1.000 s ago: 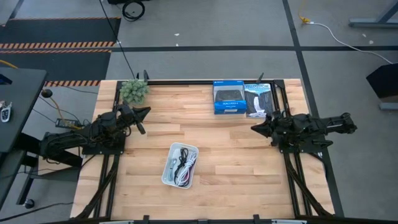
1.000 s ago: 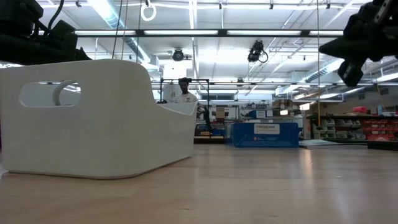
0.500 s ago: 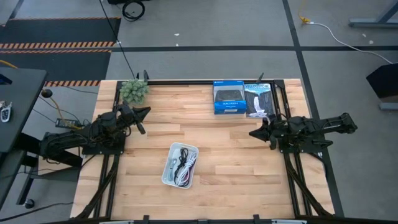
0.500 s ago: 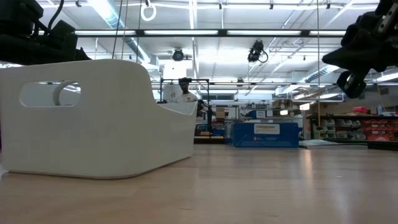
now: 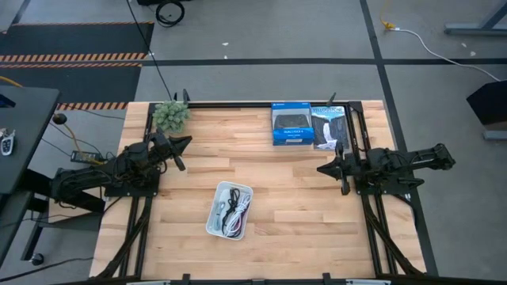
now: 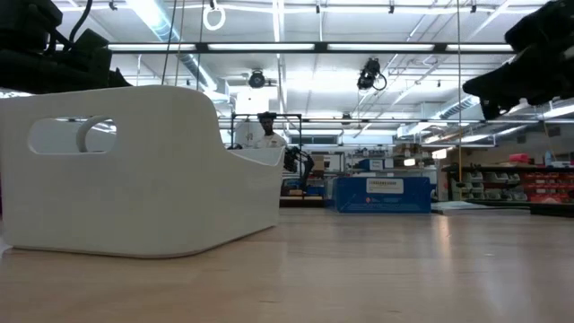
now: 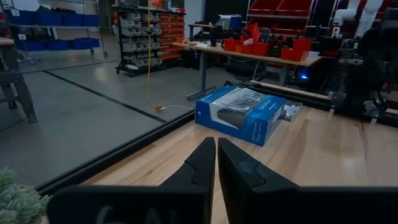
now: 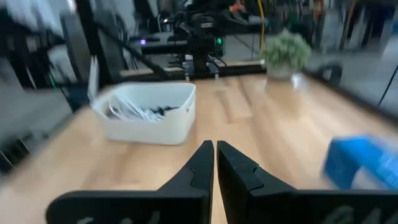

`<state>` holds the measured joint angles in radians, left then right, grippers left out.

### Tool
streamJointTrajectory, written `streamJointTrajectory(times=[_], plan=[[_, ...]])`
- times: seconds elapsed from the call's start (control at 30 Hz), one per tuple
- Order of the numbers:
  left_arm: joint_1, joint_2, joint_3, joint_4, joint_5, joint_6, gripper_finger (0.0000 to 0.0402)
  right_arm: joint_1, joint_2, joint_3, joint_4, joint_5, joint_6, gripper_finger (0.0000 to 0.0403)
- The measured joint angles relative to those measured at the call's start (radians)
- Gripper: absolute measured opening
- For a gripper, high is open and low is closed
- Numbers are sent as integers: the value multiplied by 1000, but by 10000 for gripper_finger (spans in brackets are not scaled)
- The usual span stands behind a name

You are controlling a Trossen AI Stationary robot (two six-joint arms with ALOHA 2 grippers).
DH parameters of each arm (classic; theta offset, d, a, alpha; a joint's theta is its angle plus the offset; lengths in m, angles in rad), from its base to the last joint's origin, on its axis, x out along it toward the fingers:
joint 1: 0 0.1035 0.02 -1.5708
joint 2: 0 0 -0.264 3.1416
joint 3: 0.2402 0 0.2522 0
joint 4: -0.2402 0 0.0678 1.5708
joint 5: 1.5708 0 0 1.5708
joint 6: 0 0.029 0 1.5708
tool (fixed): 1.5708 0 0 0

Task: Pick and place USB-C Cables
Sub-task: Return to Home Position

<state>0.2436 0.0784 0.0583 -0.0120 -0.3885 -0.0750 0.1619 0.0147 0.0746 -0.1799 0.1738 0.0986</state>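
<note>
1. Table (image 5: pixel 301 206): light wood, fills centre of high view.
2. White bin (image 5: pixel 212 215): lower centre of table.
3. USB-C Cables (image 5: pixel 232 210): tangled inside bin, white and dark strands.
4. Left pincer (image 7: pixel 216 144): left-middle, fingers pressed together, empty.
5. Right pincer (image 8: pixel 214 147): right-middle, pressed together, empty.

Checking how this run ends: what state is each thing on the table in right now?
Bin: upright, not empty.
Cables: piled inside it.
Left gripper: shut, empty, raised at the left.
Right gripper: shut, empty, raised at the right.
Blue box: closed, lying flat at the far edge.
Plant: upright, far left corner.
</note>
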Motion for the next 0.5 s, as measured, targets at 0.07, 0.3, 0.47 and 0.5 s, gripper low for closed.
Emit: streamJointTrajectory(times=[0.07,0.3,0.47,0.5], plan=[[0,0,0,0,0,0,25,0,0,0,0,0,-111,26],[0,0,0,0,0,0,25,0,0,0,0,0,-198,25],[0,0,0,0,0,0,25,0,0,0,0,0,-199,25],[0,0,0,0,0,0,25,0,0,0,0,0,-199,25]])
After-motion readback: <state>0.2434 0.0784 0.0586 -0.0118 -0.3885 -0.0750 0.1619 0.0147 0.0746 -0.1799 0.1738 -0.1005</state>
